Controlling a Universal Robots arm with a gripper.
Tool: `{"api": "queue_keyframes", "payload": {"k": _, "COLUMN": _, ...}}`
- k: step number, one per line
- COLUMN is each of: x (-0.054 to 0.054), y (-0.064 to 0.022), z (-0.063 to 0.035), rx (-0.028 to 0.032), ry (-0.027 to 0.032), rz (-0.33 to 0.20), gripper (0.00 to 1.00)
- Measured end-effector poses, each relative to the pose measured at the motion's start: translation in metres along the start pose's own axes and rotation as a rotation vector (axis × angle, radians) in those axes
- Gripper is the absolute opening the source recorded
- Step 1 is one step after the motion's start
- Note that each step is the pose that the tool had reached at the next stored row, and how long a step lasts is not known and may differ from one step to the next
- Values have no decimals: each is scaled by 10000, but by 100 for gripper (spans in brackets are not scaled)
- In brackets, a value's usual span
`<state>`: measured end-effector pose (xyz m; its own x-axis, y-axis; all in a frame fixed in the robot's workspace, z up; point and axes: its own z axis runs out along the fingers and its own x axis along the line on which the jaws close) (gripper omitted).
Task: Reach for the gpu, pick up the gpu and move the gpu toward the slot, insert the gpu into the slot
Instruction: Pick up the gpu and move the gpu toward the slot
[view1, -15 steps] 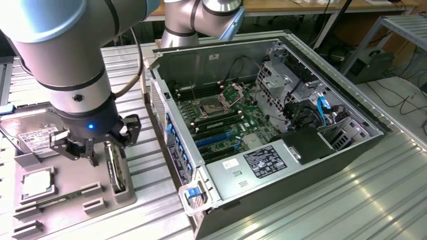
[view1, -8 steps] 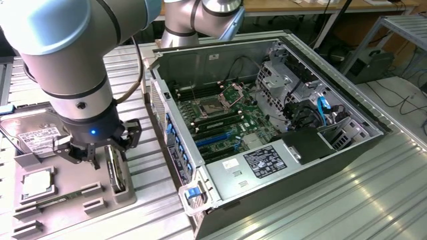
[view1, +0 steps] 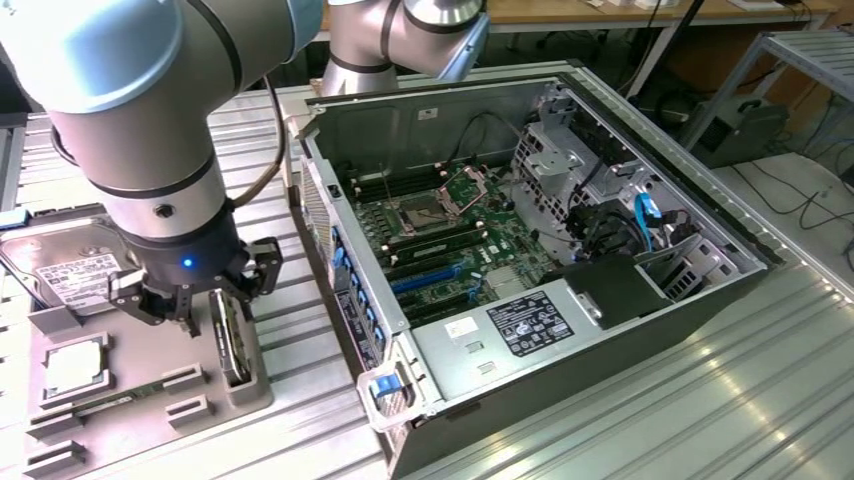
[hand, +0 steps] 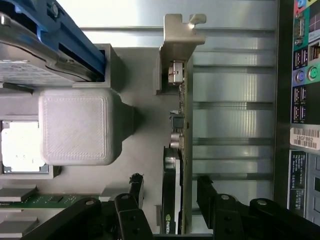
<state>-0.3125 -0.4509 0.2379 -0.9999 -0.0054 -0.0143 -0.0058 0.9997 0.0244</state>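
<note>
Lower left of the exterior view, the hand (view1: 200, 300) hangs spread over the graphics card (view1: 235, 345) — one finger on each side. The card stands on edge in a grey tray (view1: 134, 345). The blue slot (view1: 430, 278) sits mid-frame — inside the open computer case (view1: 400, 130).

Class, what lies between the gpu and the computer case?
Between the gpu and the case there is just bare ribbed table, as the wrist view shows.

Spread pincer (view1: 218, 297) over upright gpu (view1: 235, 345)
</note>
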Motion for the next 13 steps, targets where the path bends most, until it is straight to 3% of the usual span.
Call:
{"api": "queue_keyframes", "payload": {"k": 5, "x": 1, "y": 13, "z": 58, "rx": 1, "ry": 1, "rz": -1, "gripper": 56}}
{"api": "queue_keyframes", "payload": {"k": 13, "x": 1, "y": 13, "z": 58, "rx": 0, "ry": 0, "rz": 0, "gripper": 56}}
